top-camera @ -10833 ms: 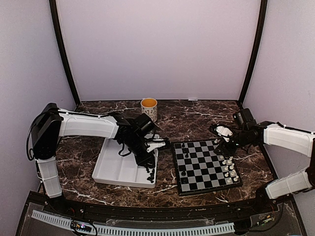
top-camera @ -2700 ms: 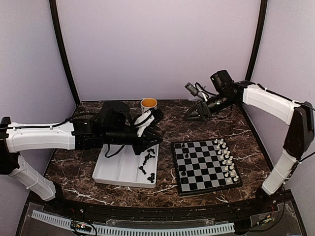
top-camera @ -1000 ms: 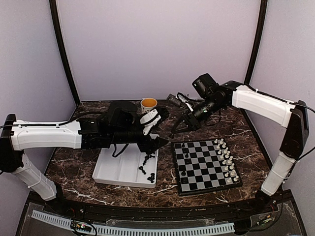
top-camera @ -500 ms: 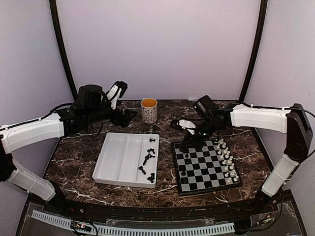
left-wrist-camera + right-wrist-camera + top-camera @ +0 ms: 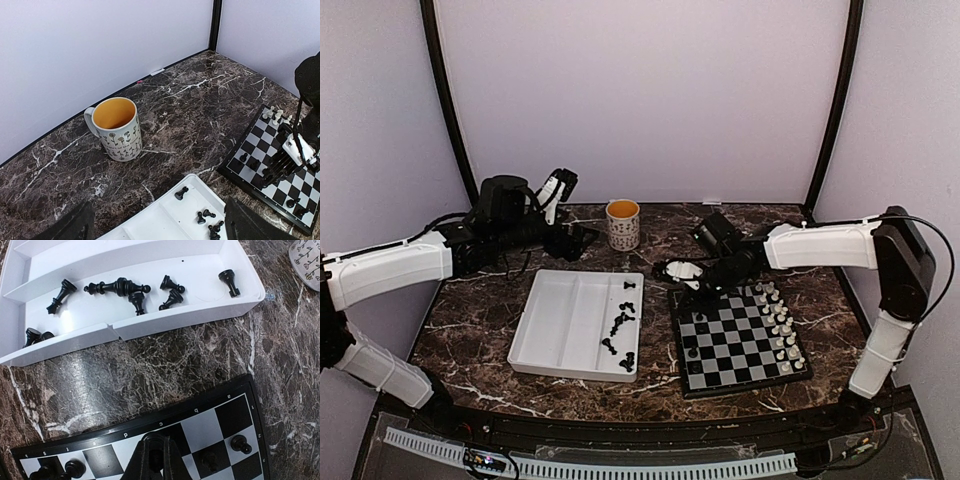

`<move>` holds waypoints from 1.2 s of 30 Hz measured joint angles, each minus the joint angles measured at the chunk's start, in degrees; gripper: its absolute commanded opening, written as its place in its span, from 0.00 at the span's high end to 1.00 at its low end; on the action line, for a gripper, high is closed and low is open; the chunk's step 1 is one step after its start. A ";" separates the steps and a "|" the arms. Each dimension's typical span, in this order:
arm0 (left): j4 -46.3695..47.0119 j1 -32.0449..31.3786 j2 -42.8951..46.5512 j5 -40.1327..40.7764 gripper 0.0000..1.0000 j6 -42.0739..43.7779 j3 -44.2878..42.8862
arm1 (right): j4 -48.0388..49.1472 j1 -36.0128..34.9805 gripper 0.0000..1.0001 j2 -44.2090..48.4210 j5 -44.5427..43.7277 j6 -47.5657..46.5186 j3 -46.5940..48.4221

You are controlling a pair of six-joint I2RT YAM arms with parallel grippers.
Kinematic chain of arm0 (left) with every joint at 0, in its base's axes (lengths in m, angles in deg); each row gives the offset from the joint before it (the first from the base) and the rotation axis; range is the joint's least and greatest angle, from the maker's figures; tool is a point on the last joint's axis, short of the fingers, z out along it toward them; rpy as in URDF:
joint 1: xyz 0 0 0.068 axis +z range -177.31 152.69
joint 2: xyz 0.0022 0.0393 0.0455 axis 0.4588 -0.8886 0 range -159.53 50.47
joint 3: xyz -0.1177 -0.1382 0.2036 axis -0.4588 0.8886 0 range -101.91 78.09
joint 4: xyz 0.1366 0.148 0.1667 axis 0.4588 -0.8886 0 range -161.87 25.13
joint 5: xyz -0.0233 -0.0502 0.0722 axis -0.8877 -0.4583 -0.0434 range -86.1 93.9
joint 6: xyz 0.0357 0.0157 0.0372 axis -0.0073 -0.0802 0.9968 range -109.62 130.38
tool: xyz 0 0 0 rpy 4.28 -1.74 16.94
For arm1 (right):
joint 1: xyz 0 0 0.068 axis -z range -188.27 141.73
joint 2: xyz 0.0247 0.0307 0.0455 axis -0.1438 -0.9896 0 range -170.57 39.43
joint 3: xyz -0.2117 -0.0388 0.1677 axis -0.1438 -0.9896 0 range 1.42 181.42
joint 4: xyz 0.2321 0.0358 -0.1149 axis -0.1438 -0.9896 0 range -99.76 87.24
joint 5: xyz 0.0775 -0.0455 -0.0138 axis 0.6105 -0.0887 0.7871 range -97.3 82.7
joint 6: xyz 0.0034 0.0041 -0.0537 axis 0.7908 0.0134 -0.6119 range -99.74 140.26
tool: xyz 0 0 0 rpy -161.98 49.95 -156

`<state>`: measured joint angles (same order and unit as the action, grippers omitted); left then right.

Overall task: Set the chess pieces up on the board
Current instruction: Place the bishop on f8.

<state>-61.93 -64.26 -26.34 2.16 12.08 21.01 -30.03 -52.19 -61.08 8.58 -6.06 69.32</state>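
Note:
The board (image 5: 745,338) lies right of centre, with white chess pieces (image 5: 781,322) along its right side and a few black ones (image 5: 692,352) on its left. My right gripper (image 5: 693,290) is low over the board's far left corner. In the right wrist view the board (image 5: 220,412) is below, and the right gripper (image 5: 159,456) is shut on a small black piece. More black pieces (image 5: 621,325) lie loose in the white tray (image 5: 560,330). My left gripper (image 5: 576,240) hovers at the back left, behind the tray. It (image 5: 162,227) is open and holds nothing.
A flowered mug (image 5: 622,223) with an orange inside stands at the back centre, between the two grippers. The mug (image 5: 119,128) is close ahead in the left wrist view. The tray's rim (image 5: 165,317) runs close to the board's left edge.
Over the last second my left arm swung back from over the tray to the back left. My right gripper came down from mid-air to the board's far left corner.

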 measured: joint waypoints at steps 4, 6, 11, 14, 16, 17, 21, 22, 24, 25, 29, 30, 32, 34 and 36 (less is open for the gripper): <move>0.00 0.04 -0.02 -0.37 0.08 0.00 0.00 | 0.04 -0.33 0.94 -1.03 -2.08 -0.04 -0.02; 0.00 0.04 -0.11 -0.46 0.09 0.00 0.00 | 0.04 -0.33 0.94 -1.20 -2.71 -0.11 -0.02; -0.02 0.04 -0.35 -0.44 0.09 0.04 0.00 | 0.02 -0.33 0.93 -1.55 -3.54 -0.22 -0.02; -0.02 0.04 -0.35 -0.46 0.09 0.07 0.00 | 0.00 -0.33 0.93 -1.68 -3.78 -0.24 -0.02; -0.02 0.04 -0.35 -0.46 0.09 0.07 0.00 | 0.00 -0.33 0.92 -1.84 -3.93 -0.37 -0.02; -0.02 0.04 -0.35 -0.46 0.09 0.07 0.00 | 0.00 -0.33 0.91 -1.95 -3.98 -0.39 -0.02; -0.02 0.04 -0.35 -0.46 0.09 0.09 0.00 | 0.00 -0.33 0.90 -2.71 -4.33 -0.42 -0.02; -0.02 0.04 -0.35 -0.46 0.09 0.11 0.00 | 0.00 -0.33 0.89 -2.93 -4.42 -0.39 -0.02; -0.02 0.04 -0.35 -0.48 0.09 0.15 0.00 | 0.04 -0.33 0.88 -3.30 -4.59 -0.37 -0.02; -0.02 0.04 -0.35 -0.52 0.09 0.17 0.00 | 0.11 -0.33 0.87 -3.34 -4.61 -0.35 0.02; -0.04 0.04 -0.35 -0.76 0.10 0.24 0.00 | 0.11 -0.37 0.79 -3.50 -4.61 -0.13 0.04; -0.04 0.04 -0.35 -0.81 0.10 0.24 0.00 | 0.00 -0.37 0.78 -3.58 -4.68 -0.17 0.04; -0.07 0.04 -0.35 -0.85 0.10 0.26 0.00 | -0.13 -0.39 0.75 -3.87 -4.85 0.04 0.04; -0.07 0.04 -0.35 -0.87 0.10 0.37 0.00 | -0.76 -0.39 0.71 -3.98 -4.98 0.22 0.22; -0.07 0.04 -0.37 -0.90 0.10 0.48 0.00 | -1.99 -0.39 0.69 -3.96 -4.94 0.55 1.01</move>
<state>-61.99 -64.21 -26.71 1.26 12.56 21.01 -32.02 -52.58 -65.03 3.64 -5.52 70.33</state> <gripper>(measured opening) 0.903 0.280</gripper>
